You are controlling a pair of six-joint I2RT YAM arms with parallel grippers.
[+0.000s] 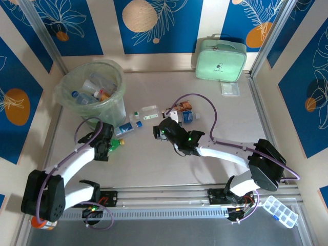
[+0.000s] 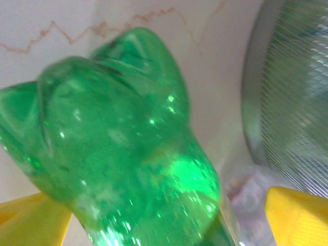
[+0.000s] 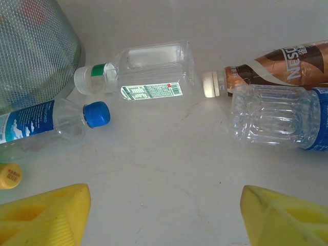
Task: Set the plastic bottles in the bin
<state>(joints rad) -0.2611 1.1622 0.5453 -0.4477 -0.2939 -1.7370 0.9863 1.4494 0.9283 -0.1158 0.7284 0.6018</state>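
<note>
Glistening green btl [image 2: 118,154] — lobed, translucent

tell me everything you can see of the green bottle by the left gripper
The green bottle is translucent bright green plastic with a lobed, petal-like base, which points toward the left wrist camera. It appears to lie on the pale table, close to the bin but apart from it. It sits between the yellow fingers of the left gripper, whose jaws stand open. A gap shows on one side. Its cap end is visible.
</note>
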